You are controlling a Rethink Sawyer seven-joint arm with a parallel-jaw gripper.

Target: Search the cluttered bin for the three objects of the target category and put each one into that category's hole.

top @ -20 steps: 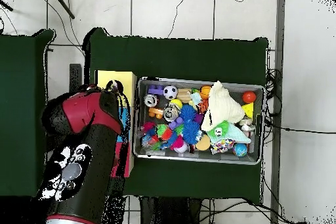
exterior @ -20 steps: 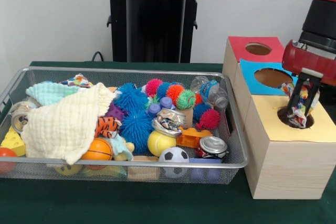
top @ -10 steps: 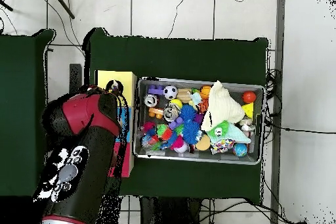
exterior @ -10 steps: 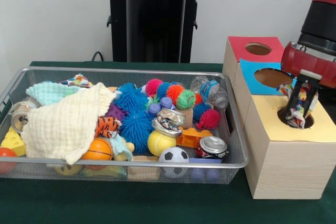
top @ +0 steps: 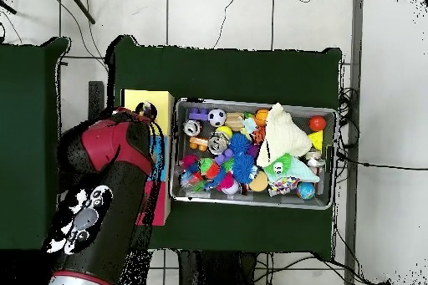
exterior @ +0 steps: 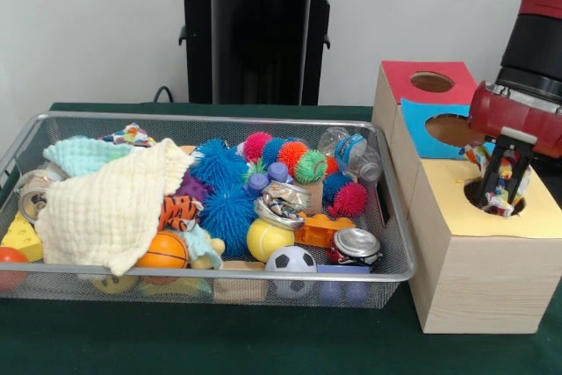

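Gripper (exterior: 501,192) has lowered slightly, patterned cloth (exterior: 500,189) now partly inside yellow hole (exterior: 497,203).

3 box holes (exterior: 457,129); 2 crushed cans (exterior: 355,244); 1 bin (exterior: 386,217).

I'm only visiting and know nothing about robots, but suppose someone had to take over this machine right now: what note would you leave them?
Gripper: down at the hole in the yellow panel of the wooden box, with a multicoloured patterned cloth between its fingers, part of it already in the hole. Whether the grip has let go cannot be told.
Done: this cloth is brought to the yellow hole; earlier deliveries cannot be seen.
Left: finish the drop, lift clear. In the wire bin more cloths remain: a cream cloth, a mint one, a patterned one. The blue and red holes look empty.
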